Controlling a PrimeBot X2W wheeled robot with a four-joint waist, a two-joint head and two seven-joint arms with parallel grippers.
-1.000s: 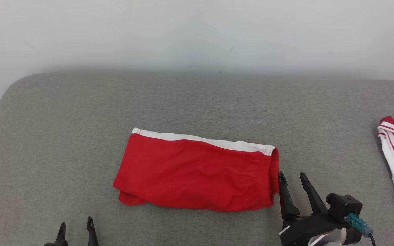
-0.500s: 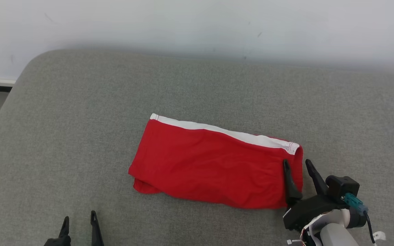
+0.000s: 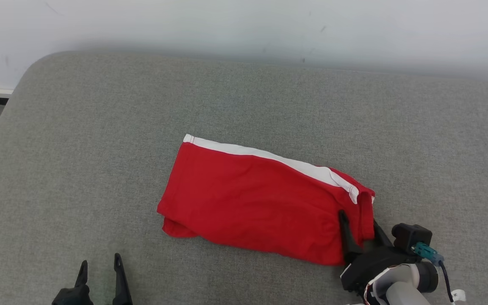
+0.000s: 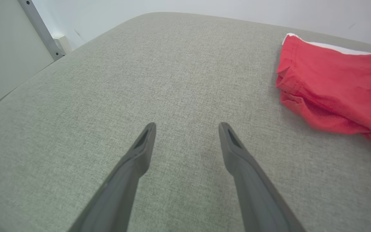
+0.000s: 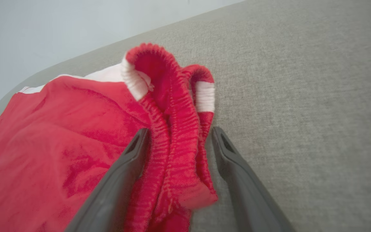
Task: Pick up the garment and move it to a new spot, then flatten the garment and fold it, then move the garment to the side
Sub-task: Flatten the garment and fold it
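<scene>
The red shorts (image 3: 252, 199) lie folded near the middle of the grey tabletop (image 3: 100, 127), white stripe along the far edge. The right gripper (image 3: 358, 220) has its fingers apart and straddles the gathered waistband at the shorts' right end, one finger over the cloth and one on the outer side. The step in hand looks like taking hold of the folded shorts to shift them aside. To do it well, the gripper should sink far enough that every layer of the waistband sits between the fingers before it closes. It should then draw the bundle low and level so the fold does not fall open. The left gripper (image 3: 101, 259) waits at the near edge, fingers apart and well clear of the cloth. Earlier the right gripper stood just outside the shorts' end with both fingers over bare grey. Since then it has slid in over the hem, and the waistband corner has bunched up. The head camera has also swung, so the whole scene sits differently.
</scene>
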